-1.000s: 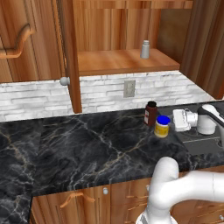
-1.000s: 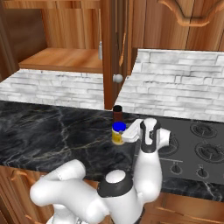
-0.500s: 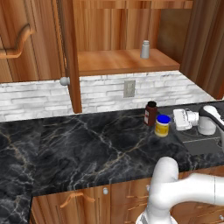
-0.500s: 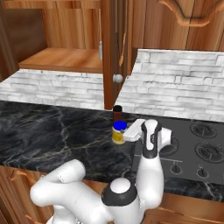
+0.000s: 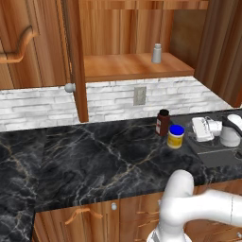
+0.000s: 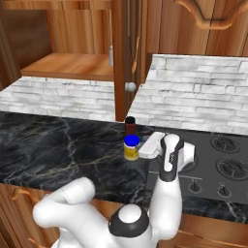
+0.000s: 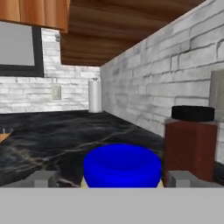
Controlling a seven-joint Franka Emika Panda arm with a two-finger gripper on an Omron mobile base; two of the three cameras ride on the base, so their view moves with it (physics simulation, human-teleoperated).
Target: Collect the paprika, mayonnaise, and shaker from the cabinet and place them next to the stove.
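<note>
Now we see our gripper [image 7: 113, 178] open wide to the right of the mayonnaise [image 5: 176, 136], gripping nothing; the jar stands at centre right, just beside the paprika [image 5: 163, 122] and near the stove [image 6: 220, 164]. If we move in carelessly, a fingertip [image 7: 43, 178] could tip either one. The shaker [image 5: 157, 53] waits on the cabinet [image 5: 137, 66] shelf, upper centre. No label is readable.
</note>
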